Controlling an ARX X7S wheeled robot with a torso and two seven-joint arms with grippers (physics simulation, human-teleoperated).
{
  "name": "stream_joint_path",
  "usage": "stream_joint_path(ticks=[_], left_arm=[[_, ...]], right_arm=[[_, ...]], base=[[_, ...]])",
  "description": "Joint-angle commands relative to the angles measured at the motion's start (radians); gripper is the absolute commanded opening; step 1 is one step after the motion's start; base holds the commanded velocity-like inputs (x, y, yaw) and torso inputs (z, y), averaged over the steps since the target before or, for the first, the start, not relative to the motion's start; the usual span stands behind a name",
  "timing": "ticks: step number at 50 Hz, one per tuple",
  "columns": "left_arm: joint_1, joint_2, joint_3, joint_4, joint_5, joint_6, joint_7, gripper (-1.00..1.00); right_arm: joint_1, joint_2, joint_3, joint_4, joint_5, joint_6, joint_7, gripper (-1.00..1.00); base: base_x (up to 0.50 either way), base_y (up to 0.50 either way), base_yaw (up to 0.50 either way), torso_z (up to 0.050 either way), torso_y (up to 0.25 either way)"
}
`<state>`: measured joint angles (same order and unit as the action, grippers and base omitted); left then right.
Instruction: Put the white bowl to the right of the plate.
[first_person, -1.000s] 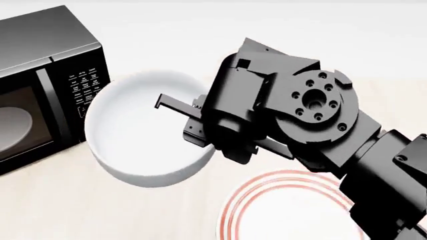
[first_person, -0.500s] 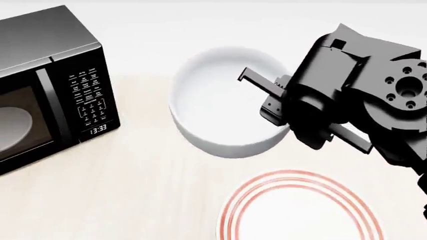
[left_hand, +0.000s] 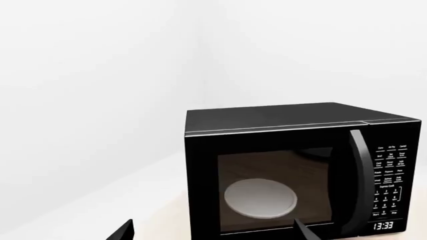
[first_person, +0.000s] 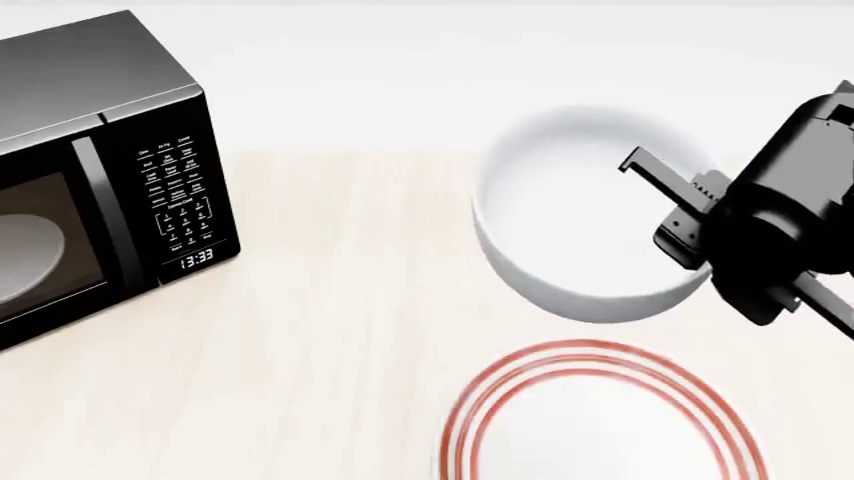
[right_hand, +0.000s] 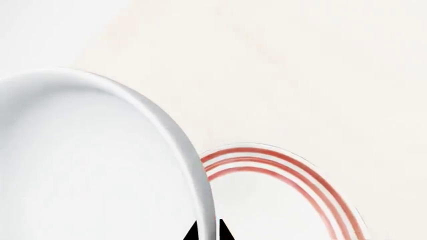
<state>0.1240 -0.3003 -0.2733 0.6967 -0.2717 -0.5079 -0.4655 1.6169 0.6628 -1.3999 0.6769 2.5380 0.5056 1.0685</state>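
Observation:
The white bowl (first_person: 581, 215) hangs tilted above the table, just beyond the far edge of the plate (first_person: 594, 425). My right gripper (first_person: 683, 228) is shut on the bowl's right rim. In the right wrist view its two dark fingertips (right_hand: 208, 232) pinch the thick wall of the bowl (right_hand: 87, 165), and the red-ringed plate (right_hand: 280, 167) lies beneath. My left gripper (left_hand: 213, 235) is open, with nothing between its tips, and faces the microwave; it does not show in the head view.
A black microwave (first_person: 94, 170) with its door shut stands at the left of the pale wooden table (first_person: 334, 330). A grey glass disc (left_hand: 260, 199) shows through its door. A white wall runs behind the table.
My right arm has carried the bowl rightward, from beside the microwave to beyond the plate's far edge. The plate and the microwave have not moved.

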Motion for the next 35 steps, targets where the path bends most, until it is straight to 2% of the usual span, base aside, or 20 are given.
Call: stream_joint_path(ticks=[1,13,35], left_arm=[[0.001,-0.003,0.013,-0.007,0.013,0.012,-0.007,1.00],[-0.005,-0.006,0.022,-0.010,0.014,0.007,-0.013,1.00],[-0.002,-0.011,0.027,-0.006,0.012,0.004,-0.022,1.00]], right_arm=[[0.023,0.075,0.001,0.020,-0.071,0.034,-0.070,-1.00],[0.003,0.126,0.001,0.154,-0.045,0.067,-0.098,-1.00],[-0.052,0.347,0.053,-0.073,0.000,-0.057,-0.014,-1.00]], base=[[0.00,0.00,0.00,0.000,0.000],[0.00,0.00,0.00,0.000,0.001],[0.00,0.00,0.00,0.000,0.000]])
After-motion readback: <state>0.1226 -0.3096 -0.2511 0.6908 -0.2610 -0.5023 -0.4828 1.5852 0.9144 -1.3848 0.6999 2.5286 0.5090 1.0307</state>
